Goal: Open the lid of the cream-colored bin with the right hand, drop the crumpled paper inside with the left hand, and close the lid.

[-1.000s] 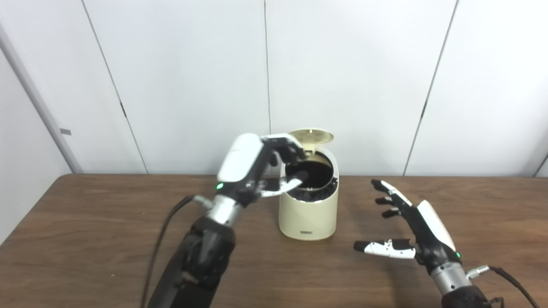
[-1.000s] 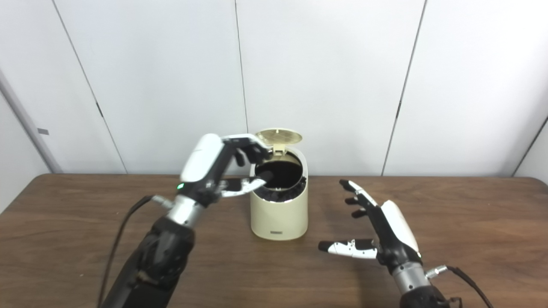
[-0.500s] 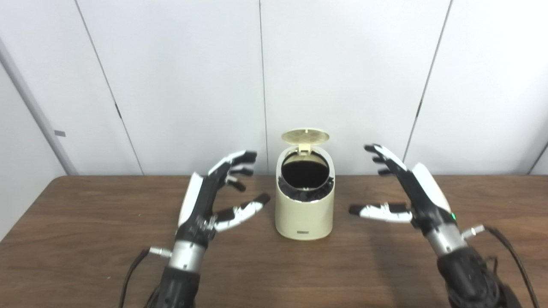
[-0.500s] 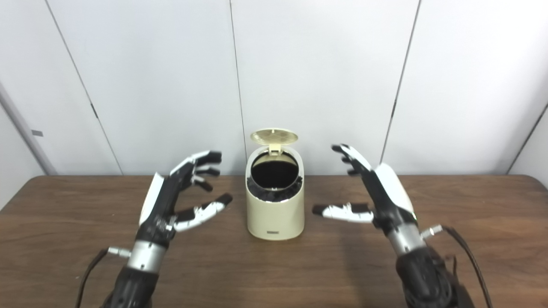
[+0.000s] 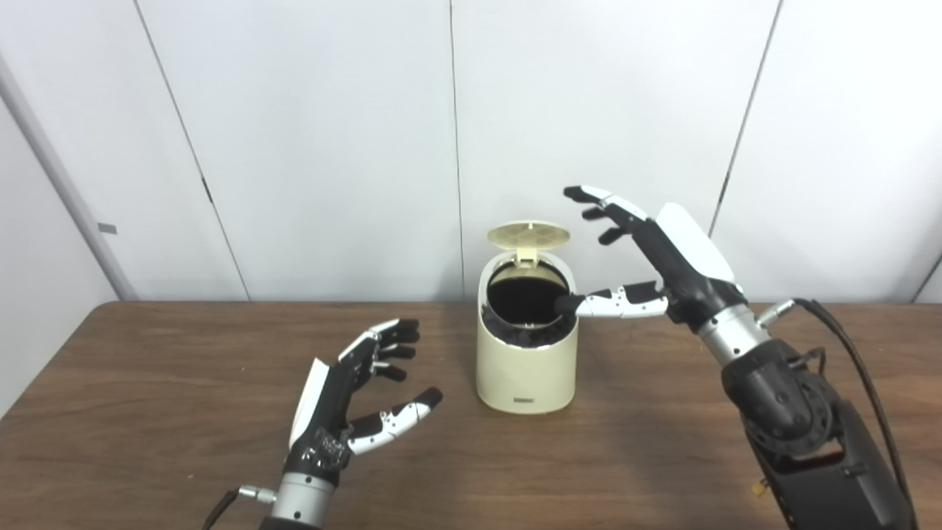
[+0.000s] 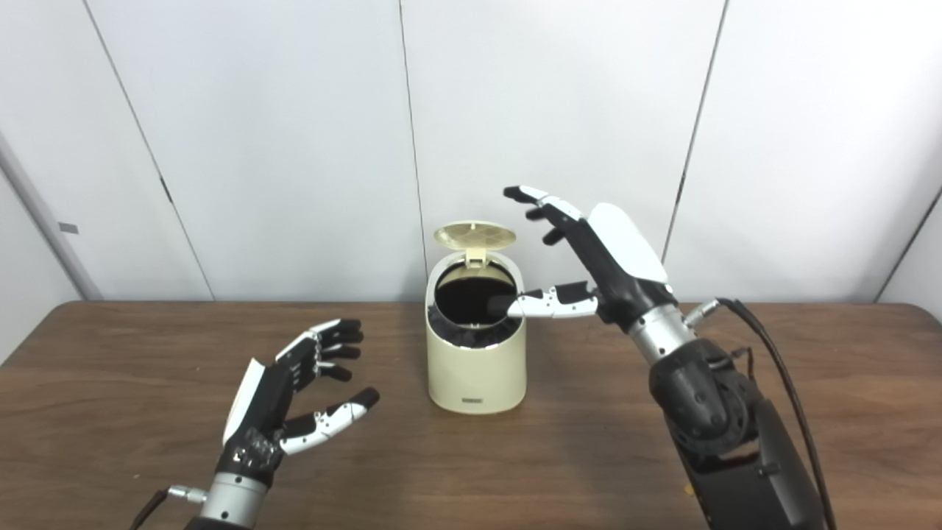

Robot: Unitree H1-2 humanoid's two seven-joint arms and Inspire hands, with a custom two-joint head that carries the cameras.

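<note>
While the lid (image 5: 528, 236) stands up, the right hand (image 5: 666, 254) hovers beside it.

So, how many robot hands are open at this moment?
2. The left robot hand hovers over the brown wooden table; the right robot hand is raised beside the cream-colored plastic bin, empty.

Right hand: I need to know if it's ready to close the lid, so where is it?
The right hand is raised beside the cream-colored bin, right of the upright lid, its thumb over the opening's right rim.
</note>
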